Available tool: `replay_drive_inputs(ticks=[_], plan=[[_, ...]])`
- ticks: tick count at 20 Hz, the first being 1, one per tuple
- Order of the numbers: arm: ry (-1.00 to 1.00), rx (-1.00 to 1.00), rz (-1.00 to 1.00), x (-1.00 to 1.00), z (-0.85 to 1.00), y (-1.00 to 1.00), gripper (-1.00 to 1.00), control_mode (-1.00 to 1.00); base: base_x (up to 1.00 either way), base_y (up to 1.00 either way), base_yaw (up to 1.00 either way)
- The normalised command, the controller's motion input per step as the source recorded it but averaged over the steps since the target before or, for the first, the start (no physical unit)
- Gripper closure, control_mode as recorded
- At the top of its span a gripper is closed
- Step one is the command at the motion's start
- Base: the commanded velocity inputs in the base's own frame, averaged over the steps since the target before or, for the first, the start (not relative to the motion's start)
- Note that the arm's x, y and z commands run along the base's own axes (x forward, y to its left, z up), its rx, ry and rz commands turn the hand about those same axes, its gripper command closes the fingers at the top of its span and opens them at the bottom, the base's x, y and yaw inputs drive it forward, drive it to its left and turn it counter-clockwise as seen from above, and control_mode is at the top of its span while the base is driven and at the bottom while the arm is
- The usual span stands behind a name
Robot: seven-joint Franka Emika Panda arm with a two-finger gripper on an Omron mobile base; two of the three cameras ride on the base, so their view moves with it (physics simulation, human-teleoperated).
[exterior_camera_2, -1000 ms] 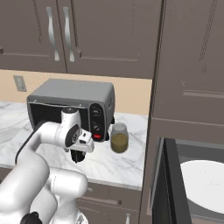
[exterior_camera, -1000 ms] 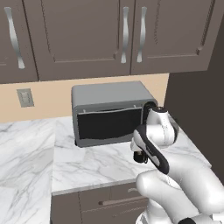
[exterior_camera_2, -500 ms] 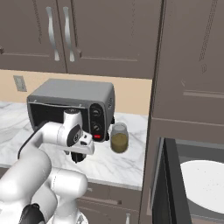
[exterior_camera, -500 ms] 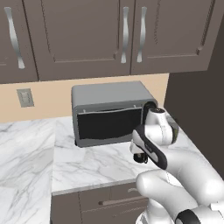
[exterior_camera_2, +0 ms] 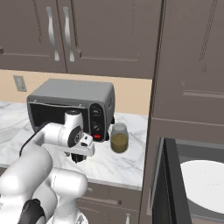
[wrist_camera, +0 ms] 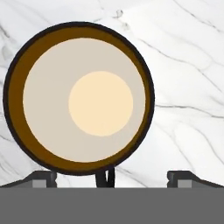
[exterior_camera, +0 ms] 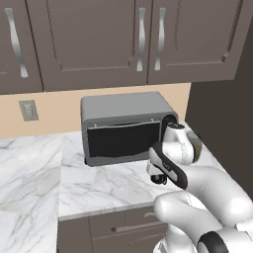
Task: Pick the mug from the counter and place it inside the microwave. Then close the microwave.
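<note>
Pincer (wrist_camera: 112, 178) spread wide, nothing gripped, pointed straight down over the mug (wrist_camera: 79, 98). Mug seen upright on the marble tabletop (wrist_camera: 183, 65), handle toward the fingertips (wrist_camera: 181, 177). Toaster oven (exterior_camera_2: 72, 107) behind; glass jar (exterior_camera_2: 119, 138) beside it. Microwave (exterior_camera_2: 192, 183) door open, lower right.

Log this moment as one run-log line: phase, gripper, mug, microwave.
phase: descending on mug | gripper: open, above mug | mug: upright on counter, not held | microwave: door open, plate bare
</note>
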Motion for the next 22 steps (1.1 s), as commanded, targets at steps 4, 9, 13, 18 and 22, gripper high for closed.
replay_drive_inputs(ticks=[4, 9, 13, 18, 22], plan=[[0.0, 0.0, 0.0, 0.0, -0.21, 0.0, -1.0, -1.0, 0.0, 0.0, 0.0], [0.01, 0.0, 0.0, 0.0, -0.23, 0.0, -1.0, -1.0, 0.0, 0.0, 0.0], [0.0, 0.0, 0.0, 0.0, 0.0, 0.0, -1.0, -1.0, 0.0, 0.0, 0.0], [0.0, 0.0, 0.0, 0.0, 0.0, 0.0, 1.0, -1.0, 0.0, 0.0, 0.0], [0.0, 0.0, 0.0, 0.0, 0.0, 0.0, 1.0, -1.0, 0.0, 0.0, 0.0]])
